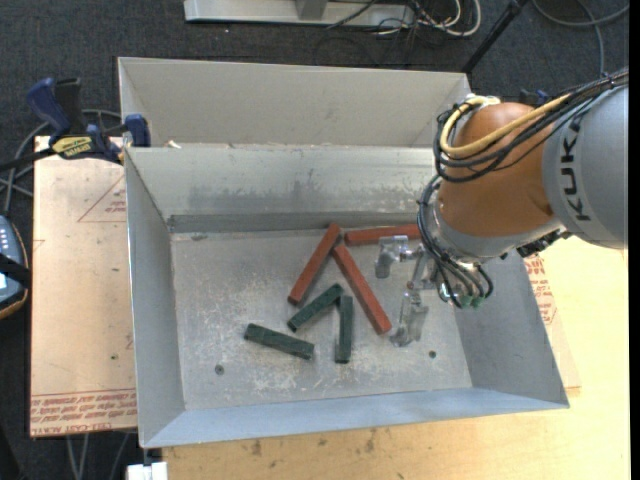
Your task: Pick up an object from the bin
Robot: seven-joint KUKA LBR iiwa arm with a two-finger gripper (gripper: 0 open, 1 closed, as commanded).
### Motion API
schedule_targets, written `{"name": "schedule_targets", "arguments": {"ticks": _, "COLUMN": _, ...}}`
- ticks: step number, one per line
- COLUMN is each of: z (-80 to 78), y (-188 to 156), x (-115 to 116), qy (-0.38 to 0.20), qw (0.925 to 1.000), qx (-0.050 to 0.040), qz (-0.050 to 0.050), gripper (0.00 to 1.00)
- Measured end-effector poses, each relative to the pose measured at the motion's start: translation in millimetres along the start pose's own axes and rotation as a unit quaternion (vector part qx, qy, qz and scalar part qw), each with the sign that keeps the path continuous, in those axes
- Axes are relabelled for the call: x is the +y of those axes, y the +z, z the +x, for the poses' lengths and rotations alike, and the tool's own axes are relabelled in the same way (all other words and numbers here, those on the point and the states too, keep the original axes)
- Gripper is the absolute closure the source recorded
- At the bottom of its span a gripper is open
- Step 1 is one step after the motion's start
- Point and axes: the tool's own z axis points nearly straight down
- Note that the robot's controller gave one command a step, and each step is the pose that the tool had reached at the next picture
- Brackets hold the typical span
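A miss is risked here: the slanted red-brown stick [360,290] is left just beside the gripper [398,290], whose claw is spread wide and empty, so bare floor may be closed on, or the stick shoved into its neighbours. In the grey bin [150,268], three dark green sticks [280,341] are found leftmost, three red-brown ones mid-floor, the gripper rightmost.

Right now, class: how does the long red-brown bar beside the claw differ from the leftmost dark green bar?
The red-brown bar is rust-coloured and longer; the dark green bar is shorter. The red-brown bar slants steeply, its lower end by the claw; the dark green bar lies nearly level, away from it. Both are slim, straight, flat on the bin floor.
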Motion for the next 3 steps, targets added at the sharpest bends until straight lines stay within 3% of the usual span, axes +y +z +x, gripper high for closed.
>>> {"name": "schedule_targets", "arguments": {"ticks": 1, "z": -37.4, "y": 104, "x": 33, "qy": 0.055, "qw": 0.9985, "qx": -0.0008, "qz": -0.001, "gripper": 0.0}}
{"name": "schedule_targets", "arguments": {"ticks": 2, "z": -80.0, "y": 107, "x": 106, "qy": -0.07, "qw": 0.9975, "qx": -0.0061, "qz": -0.001, "gripper": 0.0}}
{"name": "schedule_targets", "arguments": {"ticks": 3, "z": -79.8, "y": 106, "x": 104, "qy": -0.069, "qw": 0.9976, "qx": -0.0049, "qz": 0.0, "gripper": 1.0}}
